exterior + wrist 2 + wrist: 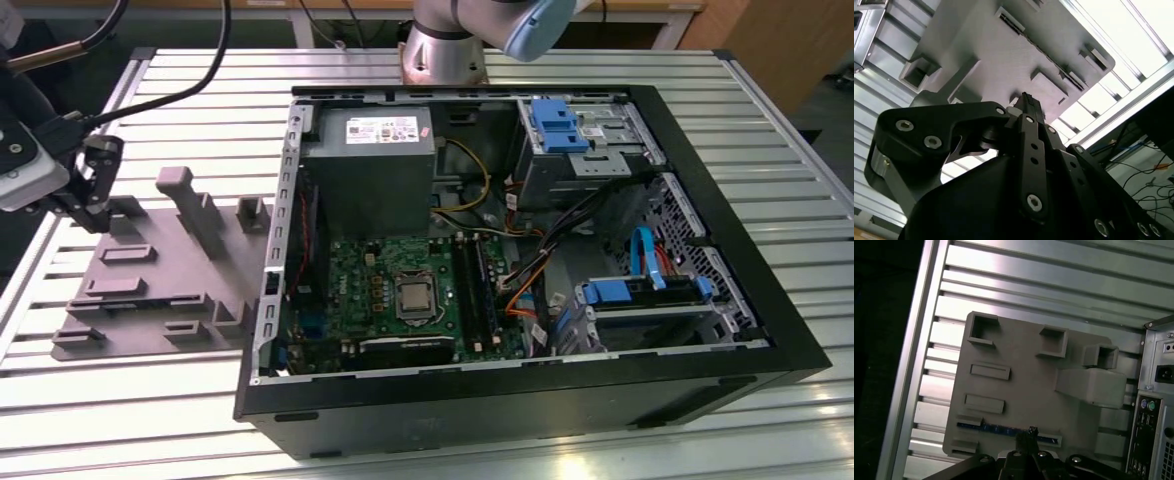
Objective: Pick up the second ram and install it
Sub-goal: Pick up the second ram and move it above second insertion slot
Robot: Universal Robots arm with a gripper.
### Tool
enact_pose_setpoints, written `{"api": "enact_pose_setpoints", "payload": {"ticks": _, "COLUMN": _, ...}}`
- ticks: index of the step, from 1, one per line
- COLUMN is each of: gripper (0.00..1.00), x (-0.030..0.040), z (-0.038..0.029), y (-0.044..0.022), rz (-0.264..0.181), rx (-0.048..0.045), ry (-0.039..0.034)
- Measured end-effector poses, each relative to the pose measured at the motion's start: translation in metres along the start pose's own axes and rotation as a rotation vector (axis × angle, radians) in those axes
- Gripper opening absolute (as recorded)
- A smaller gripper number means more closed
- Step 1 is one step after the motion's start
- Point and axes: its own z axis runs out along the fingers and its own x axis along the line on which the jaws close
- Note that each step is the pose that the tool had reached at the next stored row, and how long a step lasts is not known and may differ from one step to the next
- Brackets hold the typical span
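Note:
The second ram [994, 429] shows as a thin blue strip standing on edge in a slot along one edge of the grey fixture plate [1019, 385]. In the first wrist view my gripper [1031, 432] hangs right over that strip, fingertips together, with nothing between them. The second wrist view has the gripper [1026, 98] shut well above the plate [1004, 55]. In the exterior view the gripper [91, 215] is at the far left edge of the plate [160, 290]. The black memory slots [474, 290] lie on the motherboard inside the open computer case [694, 330].
Upright posts [200, 215] rise from the fixture plate close to the gripper. The case holds a power supply [367, 170], blue drive cages [567, 125] and loose cables [527, 280]. Everything rests on a ribbed aluminium table [134, 400]. The arm's base [447, 45] stands behind the case.

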Motion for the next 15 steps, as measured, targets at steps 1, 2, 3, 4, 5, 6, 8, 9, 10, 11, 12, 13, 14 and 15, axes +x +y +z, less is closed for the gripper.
{"api": "enact_pose_setpoints", "payload": {"ticks": 1, "gripper": 0.11, "x": 0.0, "z": 0.0, "y": 0.0, "rz": -0.012, "rx": -0.0005, "ry": 0.0006}}
{"api": "enact_pose_setpoints", "payload": {"ticks": 2, "gripper": 0.11, "x": 0.0, "z": 0.0, "y": 0.0, "rz": -0.023, "rx": -0.0009, "ry": 0.0011}}
{"api": "enact_pose_setpoints", "payload": {"ticks": 3, "gripper": 0.11, "x": 0.0, "z": 0.0, "y": 0.0, "rz": -0.034, "rx": -0.0014, "ry": 0.0016}}
{"api": "enact_pose_setpoints", "payload": {"ticks": 4, "gripper": 0.11, "x": 0.0, "z": 0.0001, "y": 0.0, "rz": -0.044, "rx": -0.0018, "ry": 0.0021}}
{"api": "enact_pose_setpoints", "payload": {"ticks": 5, "gripper": 0.11, "x": 0.0, "z": 0.0001, "y": 0.0, "rz": -0.055, "rx": -0.0022, "ry": 0.0026}}
{"api": "enact_pose_setpoints", "payload": {"ticks": 6, "gripper": 0.11, "x": 0.0, "z": 0.0001, "y": 0.0, "rz": -0.066, "rx": -0.0026, "ry": 0.0031}}
{"api": "enact_pose_setpoints", "payload": {"ticks": 8, "gripper": 0.11, "x": 0.0, "z": 0.0001, "y": 0.0, "rz": -0.088, "rx": -0.0035, "ry": 0.0042}}
{"api": "enact_pose_setpoints", "payload": {"ticks": 9, "gripper": 0.11, "x": 0.0, "z": 0.0001, "y": 0.0, "rz": -0.099, "rx": -0.0039, "ry": 0.0047}}
{"api": "enact_pose_setpoints", "payload": {"ticks": 10, "gripper": 0.11, "x": 0.0, "z": 0.0001, "y": 0.0, "rz": -0.11, "rx": -0.0044, "ry": 0.0052}}
{"api": "enact_pose_setpoints", "payload": {"ticks": 11, "gripper": 0.11, "x": 0.0, "z": 0.0001, "y": 0.0, "rz": -0.121, "rx": -0.0048, "ry": 0.0057}}
{"api": "enact_pose_setpoints", "payload": {"ticks": 12, "gripper": 0.11, "x": 0.0, "z": 0.0002, "y": 0.0, "rz": -0.132, "rx": -0.0052, "ry": 0.0063}}
{"api": "enact_pose_setpoints", "payload": {"ticks": 13, "gripper": 0.11, "x": 0.0, "z": 0.0002, "y": 0.0, "rz": -0.142, "rx": -0.0056, "ry": 0.0067}}
{"api": "enact_pose_setpoints", "payload": {"ticks": 14, "gripper": 0.11, "x": 0.0, "z": 0.0002, "y": 0.0, "rz": -0.153, "rx": -0.0061, "ry": 0.0072}}
{"api": "enact_pose_setpoints", "payload": {"ticks": 15, "gripper": 0.11, "x": 0.0, "z": 0.0002, "y": 0.0, "rz": -0.165, "rx": -0.0065, "ry": 0.0079}}
